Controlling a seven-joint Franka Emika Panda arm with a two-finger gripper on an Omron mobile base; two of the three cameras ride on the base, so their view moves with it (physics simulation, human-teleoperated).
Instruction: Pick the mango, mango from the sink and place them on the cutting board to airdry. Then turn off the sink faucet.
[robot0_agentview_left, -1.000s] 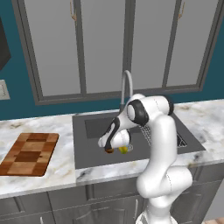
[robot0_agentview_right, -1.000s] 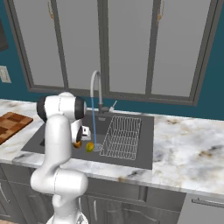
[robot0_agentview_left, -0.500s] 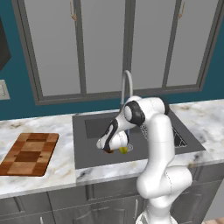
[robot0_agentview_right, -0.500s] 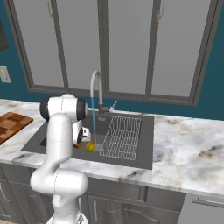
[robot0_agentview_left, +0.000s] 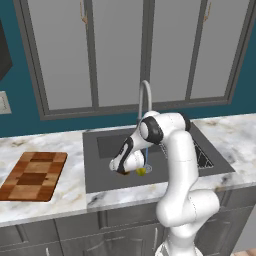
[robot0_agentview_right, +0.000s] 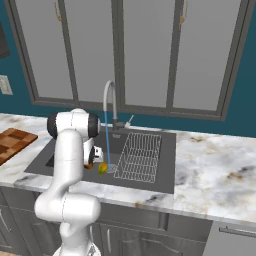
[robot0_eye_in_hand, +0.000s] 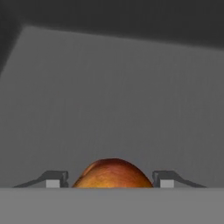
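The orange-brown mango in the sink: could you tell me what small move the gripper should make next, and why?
Probably finish closing. In the hand view the orange-brown mango sits between the two fingertips of the gripper, low over the sink floor, with slight gaps at each side. Lift only once it is gripped.

A teal wall (robot0_agentview_left: 20, 122) runs behind the tabletop (robot0_agentview_right: 220, 170), which is white marble with grey and brown veins. Above it hang tall grey-framed cabinets (robot0_agentview_left: 120, 55) with pale panel doors and small brass handles (robot0_agentview_left: 83, 15) near the top. A white switch plate (robot0_agentview_left: 4, 102) sits on the wall at the left, and a dark box (robot0_agentview_left: 5, 55) hangs above it. Below the tabletop are dark grey drawers (robot0_agentview_right: 230, 240) with bar handles. The light is even and soft.
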